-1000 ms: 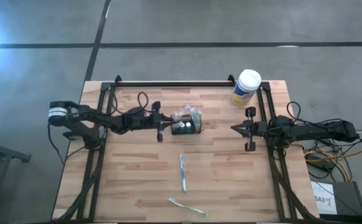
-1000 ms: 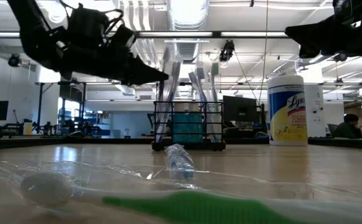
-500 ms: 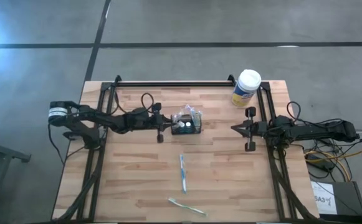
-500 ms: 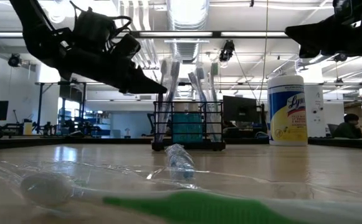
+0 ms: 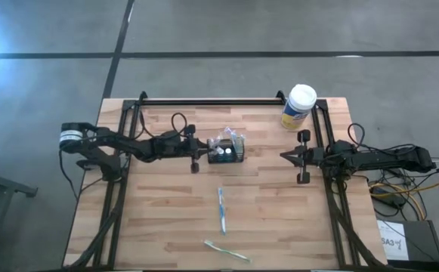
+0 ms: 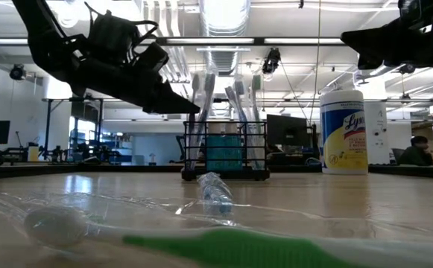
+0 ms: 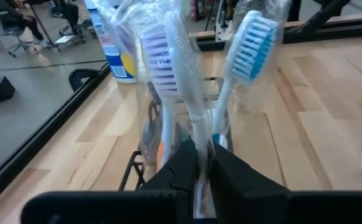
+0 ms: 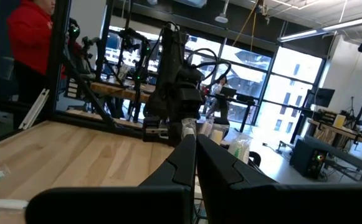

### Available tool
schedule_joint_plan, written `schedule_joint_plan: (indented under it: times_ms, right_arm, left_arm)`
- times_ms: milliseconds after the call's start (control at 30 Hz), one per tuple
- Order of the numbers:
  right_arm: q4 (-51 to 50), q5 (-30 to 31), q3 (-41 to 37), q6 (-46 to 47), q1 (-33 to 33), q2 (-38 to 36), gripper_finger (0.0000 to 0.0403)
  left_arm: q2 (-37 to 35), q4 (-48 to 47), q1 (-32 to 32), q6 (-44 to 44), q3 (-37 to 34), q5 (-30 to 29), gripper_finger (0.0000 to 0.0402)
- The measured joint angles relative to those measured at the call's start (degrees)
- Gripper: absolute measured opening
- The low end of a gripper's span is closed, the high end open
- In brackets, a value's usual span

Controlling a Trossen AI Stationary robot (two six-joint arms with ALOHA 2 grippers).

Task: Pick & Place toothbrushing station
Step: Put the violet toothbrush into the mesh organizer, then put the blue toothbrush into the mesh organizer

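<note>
The toothbrushing station, a small black slatted caddy (image 5: 227,156) (image 6: 225,152), stands on its base at the table's middle with several plastic-wrapped toothbrushes upright in it. My left gripper (image 5: 196,156) (image 7: 204,171) reaches in level from the table's left and is shut on a white wrapped toothbrush (image 7: 179,74) at the caddy's left end. My right gripper (image 5: 283,156) (image 8: 195,155) hangs shut and holding nothing above the table's right side. My left gripper pinches the wrapped toothbrush's handle (image 7: 200,149) between its two fingers, below the head. The fingers come nearly level from the table's left, tipped slightly down, and lie across the handle. The brush stands upright, its lower end hidden inside the caddy.
A blue toothbrush (image 5: 221,210) and a green one (image 5: 227,250) lie on the table nearer the front edge. A yellow canister with a white lid (image 5: 298,107) stands at the far right corner. Black frame rails (image 5: 211,100) run along the table's far, left and right sides.
My left gripper has stayed beside the caddy and tipped its fingertips downward a little along the toothbrush.
</note>
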Motion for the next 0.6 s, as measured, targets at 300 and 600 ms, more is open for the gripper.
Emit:
schedule_joint_plan:
  times_ms: [300, 600]
  right_arm:
    - [0.0, 0.01, 0.0, 0.0, 0.0, 0.02, 0.0008]
    - [-0.04, 0.01, 0.0, 0.0, 0.0, 0.02, 0.0008]
  left_arm:
    - [-0.78, -1.41, 0.11, -1.88, 0.09, -1.93, 0.011]
    - [-1.39, -1.03, 0.0, 2.75, 0.57, -1.49, 0.0214]
